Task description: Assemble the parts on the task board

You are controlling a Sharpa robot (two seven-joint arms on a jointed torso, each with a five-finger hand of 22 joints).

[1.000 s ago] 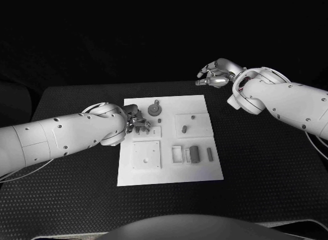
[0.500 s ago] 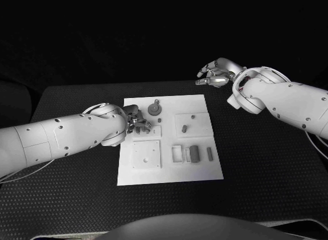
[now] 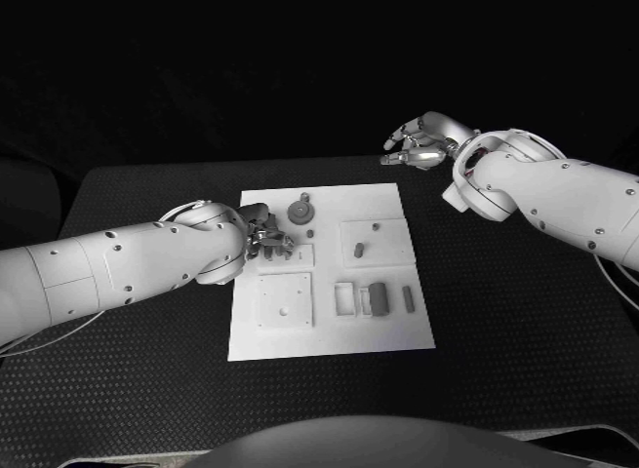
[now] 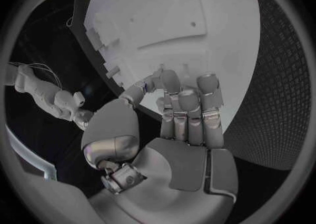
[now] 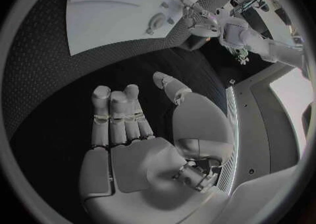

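Nothing moved, flat white rectangular task board (image 3: 389,327), textured black table (image 3: 150,390)

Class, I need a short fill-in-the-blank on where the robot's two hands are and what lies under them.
1. The white task board lies on a ____ table.
2. The ____ hand is over the board's edge.
3. The right hand is past the table's far edge and holds ____.

Missing words: black; left; nothing
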